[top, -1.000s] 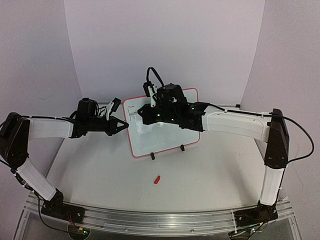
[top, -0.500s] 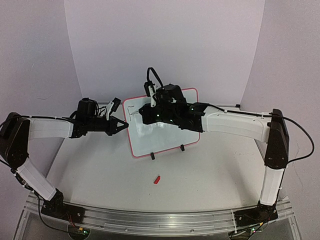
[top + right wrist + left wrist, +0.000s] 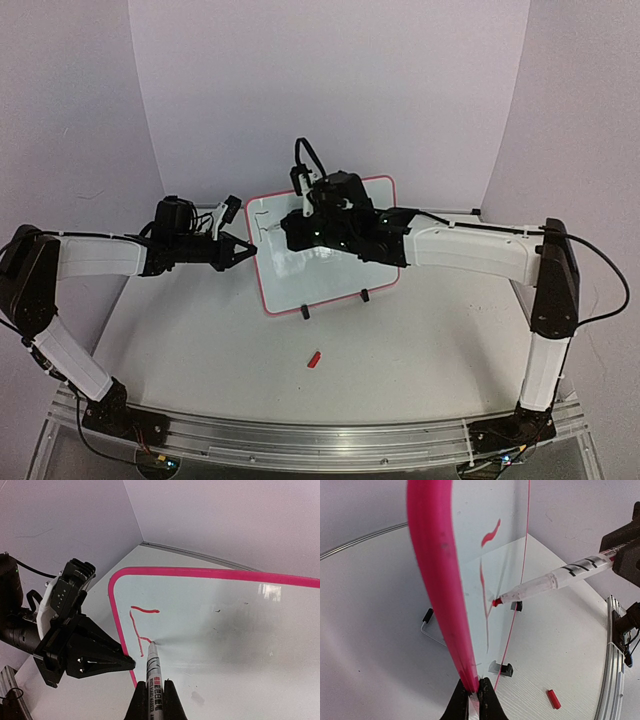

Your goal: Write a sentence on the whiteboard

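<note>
1. The left arm [image 3: 100,255] reaches in from the left over the desk [image 3: 200,340]. Its jaws are closed to a thin gap, pinching the pink rim on the left edge of the whiteboard [image 3: 320,285].
2. The whiteboard stands near the middle of the desk, toward the far side. It leans back on 2 small black feet [image 3: 305,313], with its writing face turned to the arms.
3. The sentence [image 3: 140,630] sits in the board's upper left corner, just beside the rim. Only a short top bar, a downstroke and the start of a middle bar show, so I judge the writing has barely begun.
4. The marker [image 3: 154,672] has its red tip touching the board at that middle bar. A small red cap [image 3: 314,359] lies on the desk, near of the board and well apart from it.
5. The right arm [image 3: 470,250] comes in from the right across the board's face. Its jaws are closed on the marker's barrel, back from the tip.
6. The board looks light, thin and stiff, with a glossy, slippery face. On such small feet it would likely slide or tip back under pen pressure.
7. The rim is the place to hold it, on an edge clear of the writing area, as the left jaws do. The pen wants light, even pressure.
</note>
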{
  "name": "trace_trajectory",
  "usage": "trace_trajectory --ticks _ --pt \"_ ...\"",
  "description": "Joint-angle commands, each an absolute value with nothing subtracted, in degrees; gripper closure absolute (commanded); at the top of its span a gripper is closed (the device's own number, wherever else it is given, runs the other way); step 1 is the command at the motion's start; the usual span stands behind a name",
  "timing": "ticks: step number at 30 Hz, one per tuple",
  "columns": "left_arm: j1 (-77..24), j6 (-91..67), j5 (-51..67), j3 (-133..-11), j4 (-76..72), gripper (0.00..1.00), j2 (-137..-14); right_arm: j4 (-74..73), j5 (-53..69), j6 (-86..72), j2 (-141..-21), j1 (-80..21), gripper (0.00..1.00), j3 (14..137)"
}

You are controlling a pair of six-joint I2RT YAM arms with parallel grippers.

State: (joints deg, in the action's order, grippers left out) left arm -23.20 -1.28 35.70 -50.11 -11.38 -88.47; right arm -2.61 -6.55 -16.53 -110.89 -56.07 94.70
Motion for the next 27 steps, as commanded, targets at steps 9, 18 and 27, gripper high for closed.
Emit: trace_trajectory --ticks 9,18,27 --pt "-23.2 2.4 32.2 -50.6 -10.0 1.00 -88.2 -3.4 -5.7 -14.3 -108.2 -55.5 1.00 95.5" --pt "-23.2 2.4 32.0 -50.8 -9.9 1.00 -88.4 -6.4 -1.5 -12.9 -100.1 -55.3 1.00 91.3" --pt "-23.2 2.3 32.0 -50.6 -10.4 1.00 -88.6 -5.8 5.0 -16.1 -100.0 -51.2 1.00 89.5"
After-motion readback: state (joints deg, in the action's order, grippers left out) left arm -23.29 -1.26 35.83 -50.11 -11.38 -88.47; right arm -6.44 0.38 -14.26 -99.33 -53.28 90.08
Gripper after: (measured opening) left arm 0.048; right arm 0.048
